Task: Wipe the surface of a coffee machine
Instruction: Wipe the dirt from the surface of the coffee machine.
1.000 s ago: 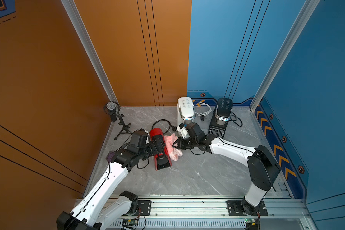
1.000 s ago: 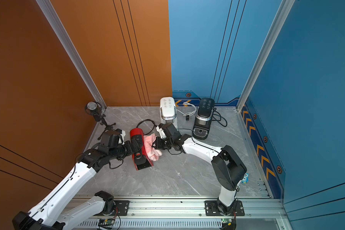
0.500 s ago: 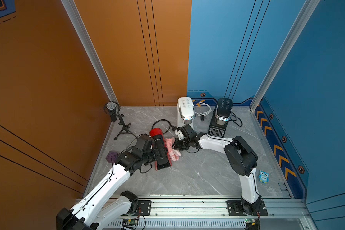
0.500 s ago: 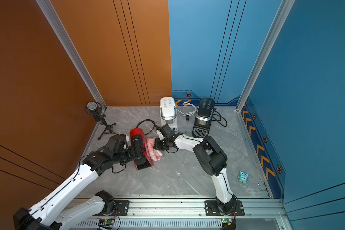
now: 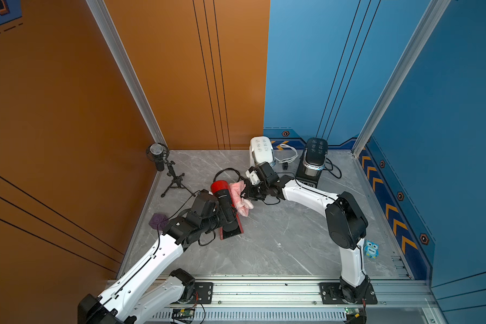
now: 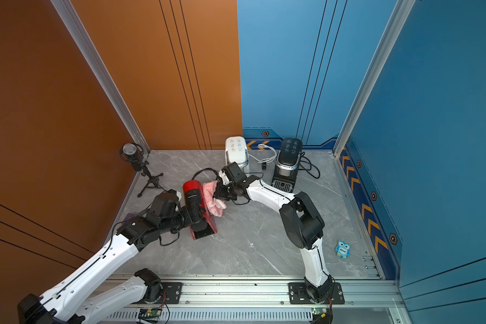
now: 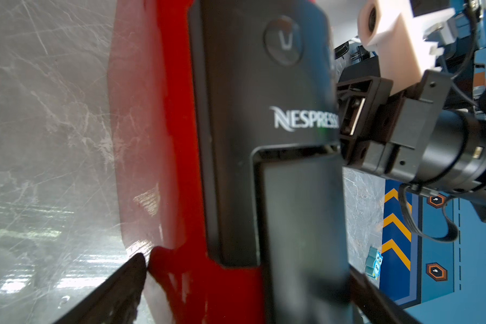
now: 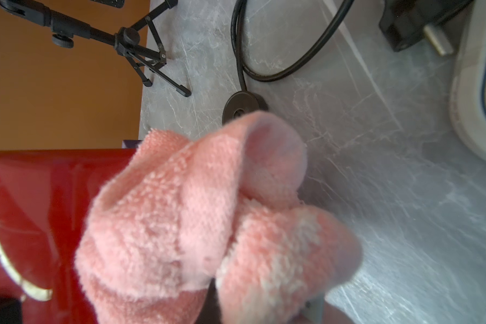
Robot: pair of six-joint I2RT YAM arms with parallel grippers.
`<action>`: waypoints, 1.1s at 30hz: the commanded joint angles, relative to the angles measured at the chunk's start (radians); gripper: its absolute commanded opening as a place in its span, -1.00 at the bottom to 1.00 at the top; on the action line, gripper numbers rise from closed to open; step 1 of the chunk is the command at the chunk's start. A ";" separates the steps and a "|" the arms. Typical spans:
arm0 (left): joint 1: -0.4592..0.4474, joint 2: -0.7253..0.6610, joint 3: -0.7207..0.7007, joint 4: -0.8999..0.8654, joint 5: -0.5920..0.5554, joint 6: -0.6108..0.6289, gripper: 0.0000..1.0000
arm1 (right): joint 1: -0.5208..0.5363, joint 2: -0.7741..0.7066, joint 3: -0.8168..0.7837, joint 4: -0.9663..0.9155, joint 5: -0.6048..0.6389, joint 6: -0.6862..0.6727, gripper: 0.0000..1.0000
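My left hand [image 5: 227,217] straddles the red Nespresso machine [image 5: 220,189] toward the table's [image 5: 264,238] left edge, spread wide, likely bracing it. My right hand [image 5: 249,193], clamped on the pink cloth [image 5: 240,196], presses its side.

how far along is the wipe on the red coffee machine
Done: the right end effector is shut on the pink cloth. In hand: cloth pressed against one side of the red coffee machine, left end effector wide open astride it. Left: the other faces; how much is already wiped can't be seen.
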 commanded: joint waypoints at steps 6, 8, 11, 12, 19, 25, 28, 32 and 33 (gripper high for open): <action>-0.060 0.022 -0.043 0.218 0.002 -0.086 0.97 | 0.001 -0.004 0.177 -0.157 0.066 -0.079 -1.00; -0.081 0.033 -0.025 0.216 -0.021 -0.079 0.97 | 0.001 -0.009 0.180 -0.178 0.079 -0.084 -1.00; -0.101 0.031 -0.019 0.217 -0.037 -0.075 0.97 | 0.001 -0.029 0.164 -0.204 0.102 -0.097 -1.00; -0.103 0.025 -0.021 0.216 -0.042 -0.072 0.97 | 0.001 -0.037 0.154 -0.206 0.104 -0.095 -1.00; -0.103 -0.025 -0.052 0.213 -0.059 -0.076 0.97 | 0.029 -0.078 0.046 -0.202 0.145 -0.095 -1.00; -0.102 -0.011 -0.043 0.214 -0.034 -0.062 0.97 | 0.047 -0.137 -0.071 -0.162 0.188 -0.080 -1.00; -0.106 -0.008 -0.040 0.214 -0.023 -0.058 0.97 | 0.070 -0.185 -0.111 -0.164 0.234 -0.093 -1.00; -0.116 -0.004 -0.030 0.214 -0.015 -0.059 0.97 | 0.106 -0.277 -0.185 -0.190 0.315 -0.098 -1.00; -0.121 -0.002 -0.026 0.214 -0.016 -0.058 0.97 | 0.114 -0.305 -0.206 -0.194 0.334 -0.098 -1.00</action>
